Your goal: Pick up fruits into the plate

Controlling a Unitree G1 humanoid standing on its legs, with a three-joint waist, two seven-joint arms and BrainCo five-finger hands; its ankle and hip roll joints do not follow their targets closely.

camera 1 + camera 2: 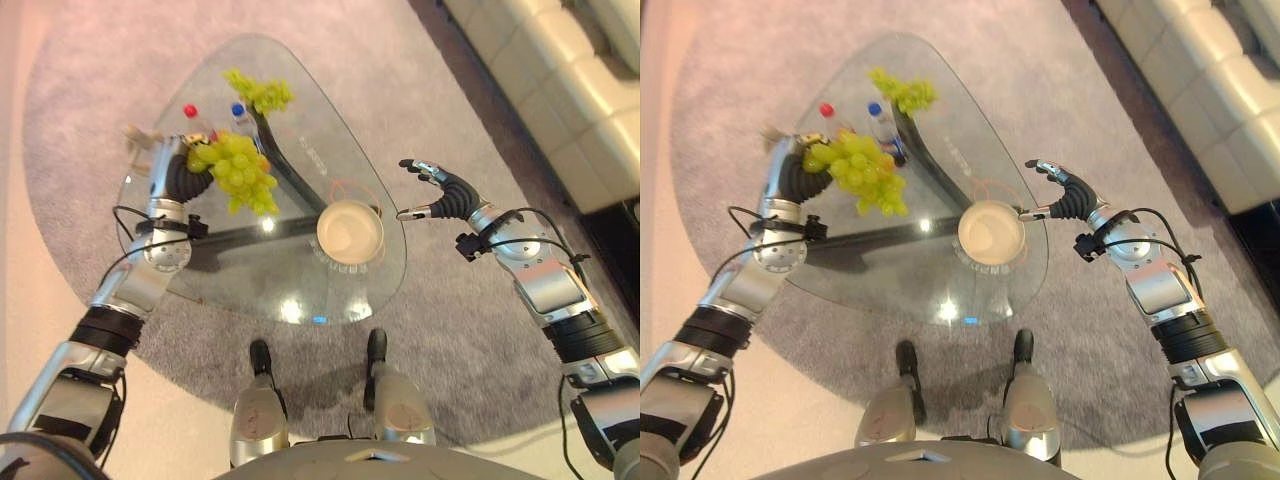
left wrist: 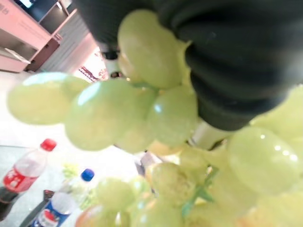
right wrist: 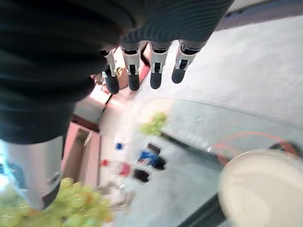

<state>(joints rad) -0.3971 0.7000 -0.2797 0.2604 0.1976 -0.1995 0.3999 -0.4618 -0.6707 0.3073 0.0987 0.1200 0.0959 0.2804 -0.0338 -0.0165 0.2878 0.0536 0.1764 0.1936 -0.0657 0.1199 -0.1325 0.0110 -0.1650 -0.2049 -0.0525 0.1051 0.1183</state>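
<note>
My left hand (image 1: pixel 183 177) holds a bunch of green grapes (image 1: pixel 238 170) in the air over the left part of the glass table (image 1: pixel 300 292). The grapes (image 2: pixel 132 109) hang close against the hand's dark cover, fingers curled round the top of the bunch. An empty cream plate (image 1: pixel 350 232) sits on the table's right side, to the right of the held bunch. A second green grape bunch (image 1: pixel 262 93) lies at the table's far end. My right hand (image 1: pixel 445 195) hovers open just past the table's right edge, beside the plate (image 3: pixel 265 189).
Two small bottles, one with a red cap (image 1: pixel 192 115) and one with a blue cap (image 1: pixel 240 112), stand at the table's far left. A grey rug (image 1: pixel 450 330) lies under the table. A cream sofa (image 1: pixel 560 70) fills the upper right.
</note>
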